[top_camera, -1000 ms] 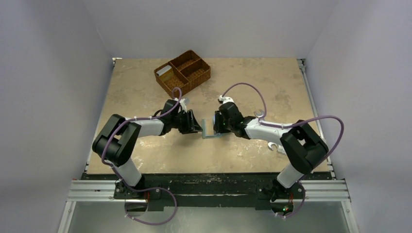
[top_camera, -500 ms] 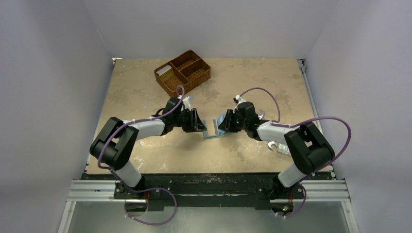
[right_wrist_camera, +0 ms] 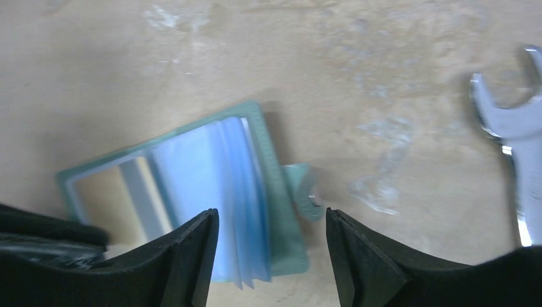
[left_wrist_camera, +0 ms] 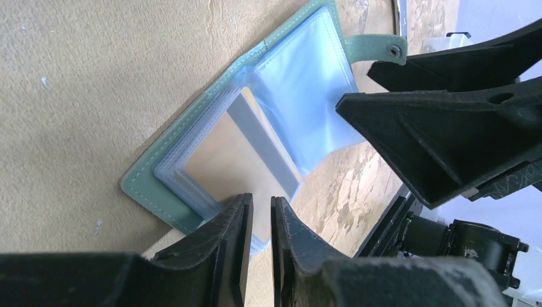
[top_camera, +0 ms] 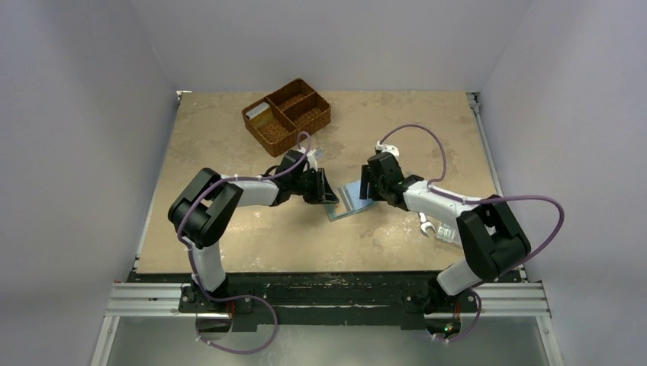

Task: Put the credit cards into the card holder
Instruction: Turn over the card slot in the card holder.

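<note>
Left wrist: yellowish card (left_wrist_camera: 246, 153) inside open card holder (left_wrist_camera: 139, 184)

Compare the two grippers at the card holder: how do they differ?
The left gripper has its fingers nearly together; the right gripper has them wide apart. The left gripper is at the edge of the card holder, beside the card; the right gripper is over the strap side. Both are black and face the open holder.

The card holder (top_camera: 347, 201) lies open on the table (top_camera: 229, 152), between left gripper (top_camera: 326, 194) and right gripper (top_camera: 365, 183). A card (left_wrist_camera: 246, 153) apparently sits inside it. The basket (top_camera: 288, 114) stands behind-left; the wrench (right_wrist_camera: 518, 137) lies right of the holder.
</note>
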Robot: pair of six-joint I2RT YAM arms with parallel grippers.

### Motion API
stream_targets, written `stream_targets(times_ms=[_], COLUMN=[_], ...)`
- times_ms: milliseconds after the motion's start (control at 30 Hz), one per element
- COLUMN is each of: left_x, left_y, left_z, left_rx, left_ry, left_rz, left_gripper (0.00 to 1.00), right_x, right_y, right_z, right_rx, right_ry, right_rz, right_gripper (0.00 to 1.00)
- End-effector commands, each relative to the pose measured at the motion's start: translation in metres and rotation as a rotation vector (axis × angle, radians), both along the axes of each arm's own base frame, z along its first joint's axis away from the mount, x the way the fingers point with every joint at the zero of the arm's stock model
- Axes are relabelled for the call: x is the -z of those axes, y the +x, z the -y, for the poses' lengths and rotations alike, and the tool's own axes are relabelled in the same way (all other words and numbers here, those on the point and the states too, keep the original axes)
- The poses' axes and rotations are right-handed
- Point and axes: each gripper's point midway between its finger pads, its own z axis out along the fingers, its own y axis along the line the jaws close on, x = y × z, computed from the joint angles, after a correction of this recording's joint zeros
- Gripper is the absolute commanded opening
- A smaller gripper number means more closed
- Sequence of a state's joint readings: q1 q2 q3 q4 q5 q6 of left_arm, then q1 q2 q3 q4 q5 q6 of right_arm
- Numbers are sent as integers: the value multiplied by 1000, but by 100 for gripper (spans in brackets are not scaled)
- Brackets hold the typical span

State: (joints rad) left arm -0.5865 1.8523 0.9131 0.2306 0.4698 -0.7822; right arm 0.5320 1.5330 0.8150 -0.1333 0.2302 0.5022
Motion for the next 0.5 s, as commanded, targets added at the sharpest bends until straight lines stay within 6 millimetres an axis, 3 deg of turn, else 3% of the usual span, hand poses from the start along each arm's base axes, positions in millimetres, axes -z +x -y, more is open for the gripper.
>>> stream_targets(times_ms=[0,67,233,333,467], left_x=[13,13,17,16,16], left_y=[5,4,-1,-2,-3], left_z=[-8,-9,-13,-13,-13], left_rx=[-17,-15,-8,-8,-3], left_ry=[59,66,85,82,80], left_rz=[8,11,1,-2,-5], left_gripper=[21,21,22,22,22], right_x=[-18,-36,-103,-97,-58], right_y=[-4,-3,-11,-17,-7], right_z=[25,9,-50,-83,-82], right_rx=[56,13,-190,-331,-345], right_ry=[-250,-242,-5,144,268], right_rz=[24,59,208,183,63], right_gripper=[71,73,69,64,42])
